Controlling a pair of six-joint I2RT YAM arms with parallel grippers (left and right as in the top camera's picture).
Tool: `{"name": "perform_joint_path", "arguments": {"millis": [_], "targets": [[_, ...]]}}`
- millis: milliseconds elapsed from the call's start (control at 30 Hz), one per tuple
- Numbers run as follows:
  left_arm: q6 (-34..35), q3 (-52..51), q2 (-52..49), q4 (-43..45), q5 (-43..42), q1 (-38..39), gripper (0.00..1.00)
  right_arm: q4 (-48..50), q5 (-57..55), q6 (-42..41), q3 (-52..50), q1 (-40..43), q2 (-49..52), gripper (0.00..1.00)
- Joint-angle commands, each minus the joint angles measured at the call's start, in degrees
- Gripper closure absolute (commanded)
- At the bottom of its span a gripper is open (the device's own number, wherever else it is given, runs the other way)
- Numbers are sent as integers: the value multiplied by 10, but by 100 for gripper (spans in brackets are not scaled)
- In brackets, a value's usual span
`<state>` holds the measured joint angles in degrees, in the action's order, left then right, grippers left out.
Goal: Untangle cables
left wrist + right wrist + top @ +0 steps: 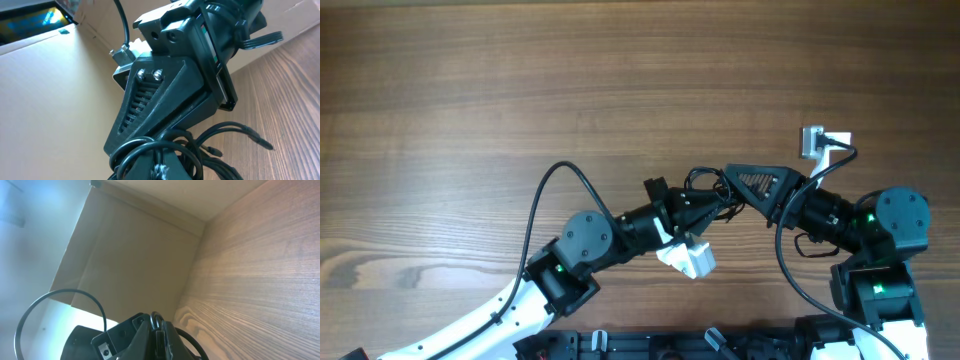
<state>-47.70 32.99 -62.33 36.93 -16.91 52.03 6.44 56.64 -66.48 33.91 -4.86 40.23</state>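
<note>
Between left hand [703, 207] and right hand [730, 186], knotted cables [697, 179], long axis unclear.

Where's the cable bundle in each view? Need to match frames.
Overhead: cable bundle near centre.
Left wrist: bottom centre, looped strands.
Right wrist: bottom edge, only a loop shows.
Shared landmark: wooden table.

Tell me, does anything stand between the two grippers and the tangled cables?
Nothing visible does. The left gripper and the right gripper meet tip to tip at the cables, whose loops lie right at their fingertips.
</note>
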Motion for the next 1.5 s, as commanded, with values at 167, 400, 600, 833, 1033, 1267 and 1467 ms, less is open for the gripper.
{"name": "perform_joint_path", "arguments": {"millis": [167, 400, 600, 833, 1033, 1267, 1467], "targets": [[1, 8, -3, 32, 138, 7, 96, 8, 34, 5, 2, -33, 1, 95], [1, 8, -3, 55, 140, 7, 96, 8, 5, 21, 2, -34, 1, 30], [2, 8, -3, 48, 141, 7, 96, 8, -1, 23, 2, 26, 1, 29], [32, 8, -3, 18, 61, 7, 96, 70, 41, 57, 2, 49, 1, 31], [32, 8, -3, 24, 21, 7, 96, 64, 53, 65, 2, 49, 1, 33], [31, 8, -3, 38, 108, 7, 96, 47, 51, 64, 2, 49, 1, 35], [32, 8, -3, 32, 34, 7, 96, 56, 63, 40, 2, 48, 1, 36]]}}
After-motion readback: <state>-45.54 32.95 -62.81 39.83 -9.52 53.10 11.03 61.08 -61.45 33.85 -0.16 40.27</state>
